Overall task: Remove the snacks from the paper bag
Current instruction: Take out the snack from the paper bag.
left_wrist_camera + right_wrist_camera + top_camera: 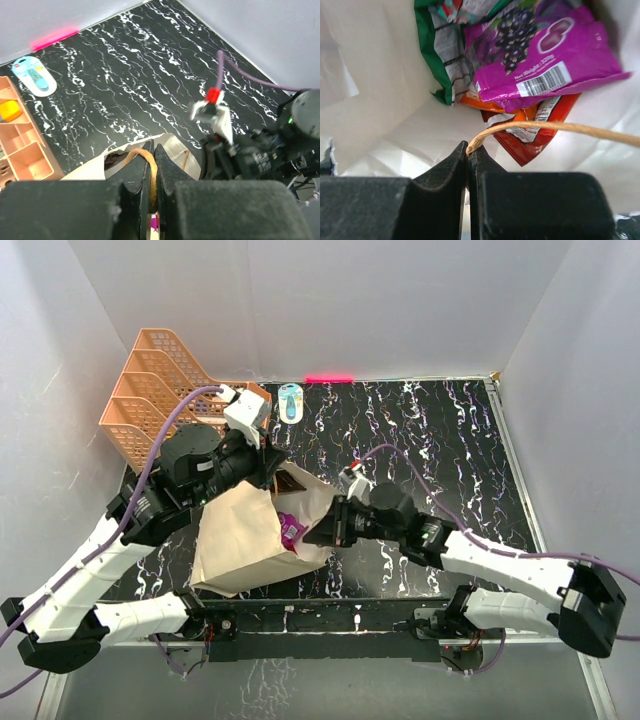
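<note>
We find the large beige kraft paper bag (240,540) slumped at seven o'clock on the black marbled table (450,440). Our left end effector (152,152) is pinched tight on one brown cord handle (131,159), and our right end effector (467,150) is likewise pinched on the second cord handle (560,127). This second handle crosses over a purple-magenta foil pouch (545,55), a green packet (437,55) and an orange-red chip bag (535,132) inside. A peach plastic tiered rack (150,390) stands at the bag's eleven o'clock, and a small blue-and-white object (291,402) lies at twelve.

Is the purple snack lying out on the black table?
No, the purple-magenta foil pouch lies inside the beige kraft paper bag, atop an orange-red packet.
</note>
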Robot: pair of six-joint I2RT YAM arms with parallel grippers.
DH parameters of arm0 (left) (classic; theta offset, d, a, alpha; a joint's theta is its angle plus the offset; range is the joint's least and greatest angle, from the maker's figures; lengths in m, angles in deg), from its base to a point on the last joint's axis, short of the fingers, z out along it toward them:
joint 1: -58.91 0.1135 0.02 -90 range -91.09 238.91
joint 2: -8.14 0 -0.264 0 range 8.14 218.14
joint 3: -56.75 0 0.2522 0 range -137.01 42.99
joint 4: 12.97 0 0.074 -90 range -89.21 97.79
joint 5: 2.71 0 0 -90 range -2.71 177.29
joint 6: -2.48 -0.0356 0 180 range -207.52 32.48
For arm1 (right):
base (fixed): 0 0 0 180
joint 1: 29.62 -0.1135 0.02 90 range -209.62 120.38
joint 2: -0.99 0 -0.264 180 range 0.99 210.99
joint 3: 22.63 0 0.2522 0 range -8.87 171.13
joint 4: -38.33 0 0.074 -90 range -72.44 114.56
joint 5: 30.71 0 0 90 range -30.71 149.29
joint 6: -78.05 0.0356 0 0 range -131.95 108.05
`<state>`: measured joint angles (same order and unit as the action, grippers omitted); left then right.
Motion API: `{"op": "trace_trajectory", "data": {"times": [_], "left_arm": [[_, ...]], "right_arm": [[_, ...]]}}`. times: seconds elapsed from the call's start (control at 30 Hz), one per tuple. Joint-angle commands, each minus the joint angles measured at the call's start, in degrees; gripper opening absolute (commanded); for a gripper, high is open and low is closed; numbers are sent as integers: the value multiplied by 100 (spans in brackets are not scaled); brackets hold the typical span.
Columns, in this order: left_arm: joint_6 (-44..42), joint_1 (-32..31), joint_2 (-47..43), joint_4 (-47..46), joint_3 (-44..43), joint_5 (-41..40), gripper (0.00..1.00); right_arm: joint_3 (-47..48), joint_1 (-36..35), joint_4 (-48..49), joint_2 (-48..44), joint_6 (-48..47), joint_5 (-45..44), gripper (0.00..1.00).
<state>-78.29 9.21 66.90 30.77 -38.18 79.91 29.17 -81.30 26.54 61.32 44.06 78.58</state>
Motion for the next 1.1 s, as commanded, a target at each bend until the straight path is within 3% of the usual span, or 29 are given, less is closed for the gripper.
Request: {"op": "trace_trajectory", "data": {"times": [0.0, 0.27, 0.53, 0.7, 0.8, 0.97, 1.07], "left_arm": [[37, -23, -30, -445, 92, 556, 0], [107, -17, -315, -392, 404, 852, 0], [47, -23, -855, -318, 669, 561, 0], [32, -20, -1061, 108, 597, 68, 0], [88, -23, -1167, 438, 476, -306, 0], [148, -22, -1191, 1065, 129, -925, 0], [195, -15, -1083, 1335, -167, -1305, 0]], "right_arm": [[458, -699, 839, 505, 143, -394, 7], [750, -1019, 848, 1196, -4, -638, 8], [666, -1016, -1428, 267, -344, -2273, 11], [703, -1013, -2522, -478, -466, -2955, 30], [1129, -1015, -3118, -681, -878, -3335, 48], [2422, -1022, -3843, -373, -2513, -3859, 93], [3339, -1018, -4265, 54, -3632, -4230, 98]]}}
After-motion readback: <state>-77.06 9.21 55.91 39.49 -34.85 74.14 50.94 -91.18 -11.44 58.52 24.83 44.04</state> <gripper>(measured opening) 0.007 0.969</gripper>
